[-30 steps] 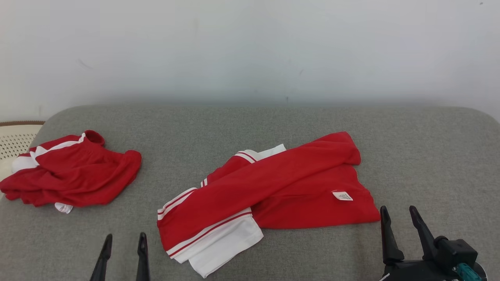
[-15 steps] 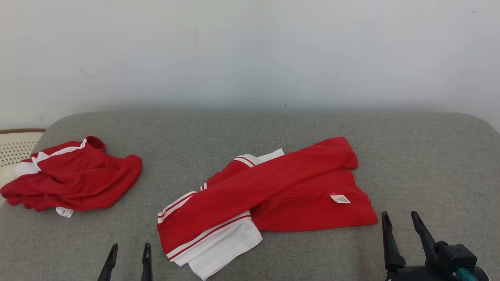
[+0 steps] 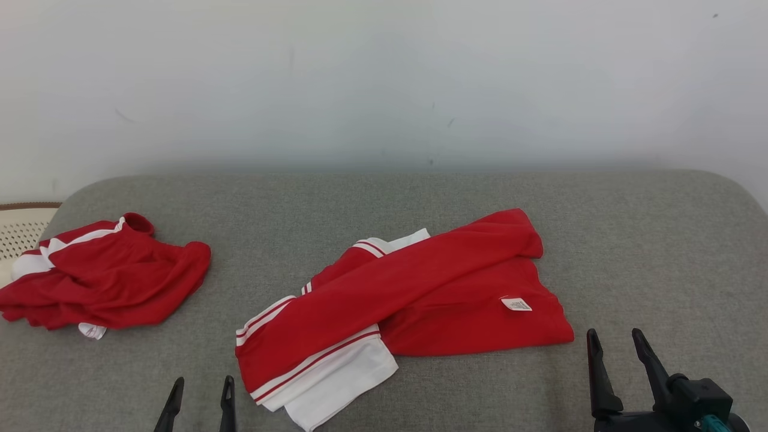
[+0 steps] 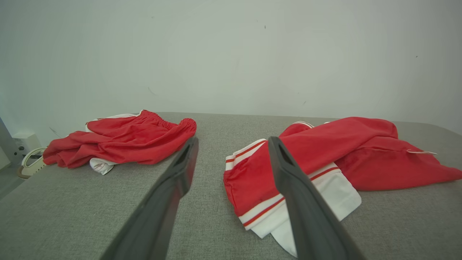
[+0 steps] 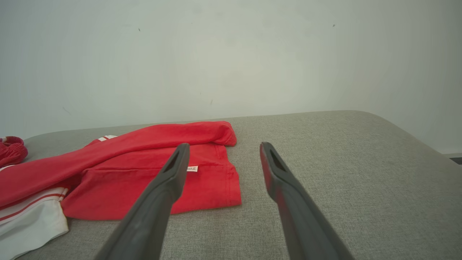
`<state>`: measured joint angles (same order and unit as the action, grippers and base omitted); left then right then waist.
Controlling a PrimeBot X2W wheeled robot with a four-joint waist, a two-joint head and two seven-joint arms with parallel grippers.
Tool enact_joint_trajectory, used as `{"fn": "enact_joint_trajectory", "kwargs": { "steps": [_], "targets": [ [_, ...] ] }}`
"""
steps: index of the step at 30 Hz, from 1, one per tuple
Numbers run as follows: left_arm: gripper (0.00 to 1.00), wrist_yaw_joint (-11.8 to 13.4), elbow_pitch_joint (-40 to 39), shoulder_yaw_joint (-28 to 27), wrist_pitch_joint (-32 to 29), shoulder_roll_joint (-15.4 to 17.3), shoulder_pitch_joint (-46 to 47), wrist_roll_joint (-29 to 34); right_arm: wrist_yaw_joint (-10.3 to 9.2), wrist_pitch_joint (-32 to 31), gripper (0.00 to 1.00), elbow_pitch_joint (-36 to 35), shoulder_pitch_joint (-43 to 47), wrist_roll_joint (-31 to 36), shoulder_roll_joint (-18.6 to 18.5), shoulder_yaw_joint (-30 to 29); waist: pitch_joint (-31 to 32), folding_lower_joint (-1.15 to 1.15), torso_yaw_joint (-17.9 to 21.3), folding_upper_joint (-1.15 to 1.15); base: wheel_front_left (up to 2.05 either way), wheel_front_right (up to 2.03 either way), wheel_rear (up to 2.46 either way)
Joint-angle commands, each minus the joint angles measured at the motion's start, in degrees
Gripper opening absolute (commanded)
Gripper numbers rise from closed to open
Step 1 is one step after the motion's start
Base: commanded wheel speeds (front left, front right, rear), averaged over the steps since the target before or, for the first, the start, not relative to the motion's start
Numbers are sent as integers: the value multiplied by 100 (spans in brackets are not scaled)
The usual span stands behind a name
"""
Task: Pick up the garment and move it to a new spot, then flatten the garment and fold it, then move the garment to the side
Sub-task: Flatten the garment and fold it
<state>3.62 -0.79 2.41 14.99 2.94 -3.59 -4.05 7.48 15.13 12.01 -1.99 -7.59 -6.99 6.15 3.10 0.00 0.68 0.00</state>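
The garment is red with white striped panels and lies rumpled in the middle of the grey padded surface, a small white label showing on its right part. My left gripper is open at the near edge, just left of the garment's white end. My right gripper is open just off the garment's near right corner. The left wrist view has the garment ahead and to the right of the left gripper. In the right wrist view the garment lies ahead and left of the right gripper.
A second red and white garment is bunched at the surface's left end, also in the left wrist view. A pale woven basket stands beyond that end. A white wall runs behind. Bare grey surface lies right of the garment.
The head view has shifted slightly, so everything sits a little lower in it. Both garments lie as before, and both grippers stay open.
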Motion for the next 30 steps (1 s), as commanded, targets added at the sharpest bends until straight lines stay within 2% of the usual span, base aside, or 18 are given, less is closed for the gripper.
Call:
{"fn": "enact_joint_trajectory", "kwargs": {
  "steps": [1, 21, 30],
  "targets": [
    [100, 1, 8, -2, 23, 0, -66, -8, 3, 9, 100, 2, -1, 21, 14, -11, -3, 0, -5, 0, 0, 0, 0],
    [100, -70, 79, -19, 23, -4, -31, -114, 3, 9, 100, 40, -18, 44, 48, -34, -31, 0, -12, 0, 0, 0, 0],
    [100, -233, 500, 621, 23, -4, 40, -513, 3, 9, 100, 270, -416, 8, -154, 29, -143, 0, -8, 0, 0, 0, 0]
  ]
}}
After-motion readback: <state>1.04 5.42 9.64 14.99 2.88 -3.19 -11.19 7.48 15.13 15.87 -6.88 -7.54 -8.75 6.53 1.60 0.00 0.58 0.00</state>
